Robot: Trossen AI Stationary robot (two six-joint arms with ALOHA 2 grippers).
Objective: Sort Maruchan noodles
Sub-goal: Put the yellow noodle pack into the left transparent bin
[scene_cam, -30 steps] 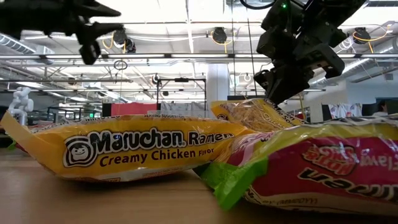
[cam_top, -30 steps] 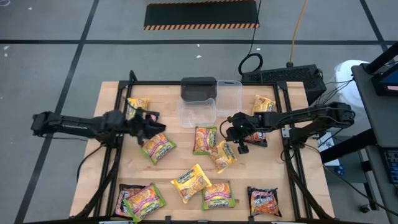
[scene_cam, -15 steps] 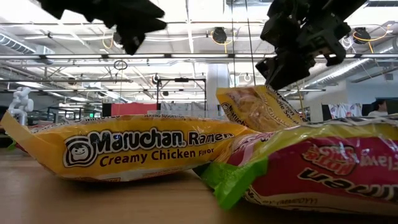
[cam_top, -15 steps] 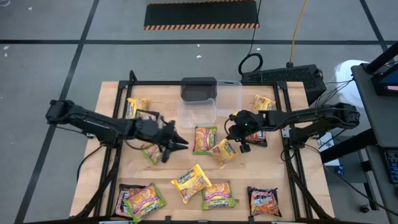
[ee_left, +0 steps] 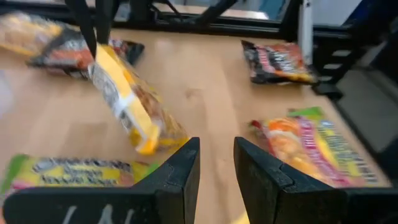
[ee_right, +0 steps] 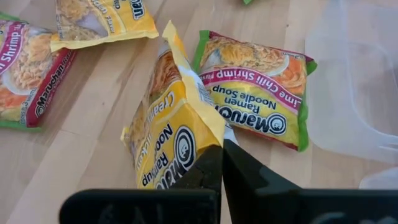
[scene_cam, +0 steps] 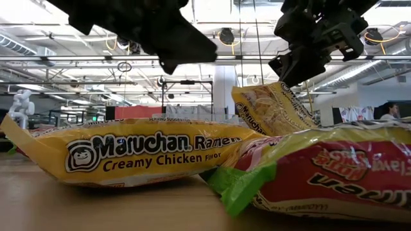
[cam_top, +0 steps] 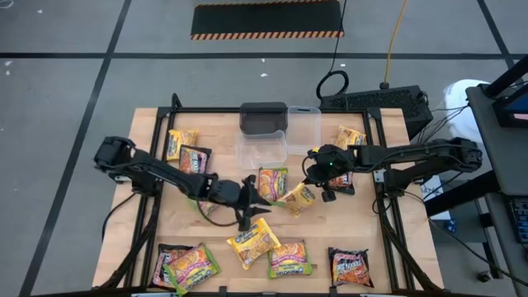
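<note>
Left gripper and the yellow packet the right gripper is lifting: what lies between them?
In the high view, one green-edged packet lies between the left gripper and the yellow packet pinched by the right gripper.

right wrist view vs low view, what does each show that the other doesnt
Only the right wrist view: the lime chili shrimp packet flat on the wood beside a clear tub, and the right gripper shut on the lifted yellow packet by its edge.

Only the low view: the Creamy Chicken packet up close, and the left gripper overhead.

Both: the lifted yellow packet hanging tilted from the right gripper.
</note>
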